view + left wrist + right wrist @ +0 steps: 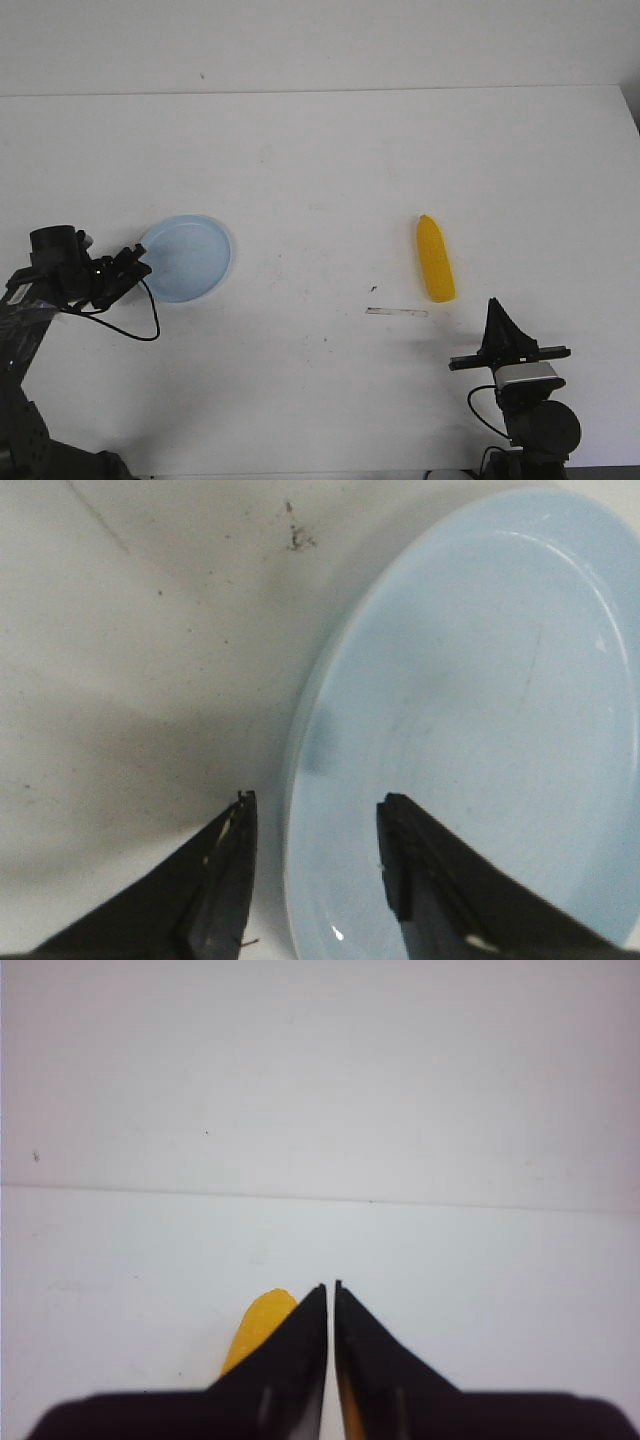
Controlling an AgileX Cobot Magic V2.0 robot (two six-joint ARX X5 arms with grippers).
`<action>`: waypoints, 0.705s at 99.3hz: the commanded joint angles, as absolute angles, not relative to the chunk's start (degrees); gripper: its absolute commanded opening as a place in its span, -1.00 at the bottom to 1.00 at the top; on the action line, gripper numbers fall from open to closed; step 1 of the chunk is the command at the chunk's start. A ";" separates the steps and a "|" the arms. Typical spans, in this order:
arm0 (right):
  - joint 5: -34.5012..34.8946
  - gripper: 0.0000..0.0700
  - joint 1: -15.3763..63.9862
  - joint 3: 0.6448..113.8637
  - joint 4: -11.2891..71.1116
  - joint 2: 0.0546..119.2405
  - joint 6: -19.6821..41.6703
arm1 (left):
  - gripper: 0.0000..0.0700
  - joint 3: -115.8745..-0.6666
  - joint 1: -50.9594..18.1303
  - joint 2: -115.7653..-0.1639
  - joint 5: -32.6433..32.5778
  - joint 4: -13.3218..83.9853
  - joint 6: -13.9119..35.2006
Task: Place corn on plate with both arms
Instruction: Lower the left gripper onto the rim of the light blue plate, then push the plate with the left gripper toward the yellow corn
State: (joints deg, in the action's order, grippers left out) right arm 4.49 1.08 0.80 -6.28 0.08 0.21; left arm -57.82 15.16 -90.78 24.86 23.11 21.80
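Note:
The pale blue plate [187,258] lies on the white table at the left. My left gripper [140,263] is at its left rim. In the left wrist view this gripper [317,802] is open and straddles the plate's rim [300,730], one finger over the table and the other over the plate's inside. The yellow corn [435,258] lies flat right of centre, its pointed end facing away. My right gripper [493,303] stands nearer than the corn and slightly to its right, apart from it. Its jaws [330,1285] are shut with nothing between them, and they hide part of the corn [262,1322].
A thin pale strip [397,312] lies on the table just left of the corn's near end. The table's far edge [320,93] meets a white wall. Its right edge [630,110] shows at the upper right.

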 commanded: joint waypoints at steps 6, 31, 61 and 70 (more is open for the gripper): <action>4.49 -0.96 1.10 0.73 -6.85 0.08 0.14 | -0.33 -58.78 14.61 -93.14 25.12 22.70 21.08; 4.49 -0.96 1.10 0.73 -6.85 0.08 0.14 | -0.91 -58.78 13.85 -93.71 25.12 22.57 21.08; 4.51 -0.96 1.10 0.73 -6.85 0.08 0.14 | -1.00 -58.83 13.17 -91.68 25.19 22.68 22.98; 4.49 -0.96 1.10 0.73 -6.85 0.08 0.14 | -1.00 -58.85 12.21 -89.30 25.82 22.76 24.27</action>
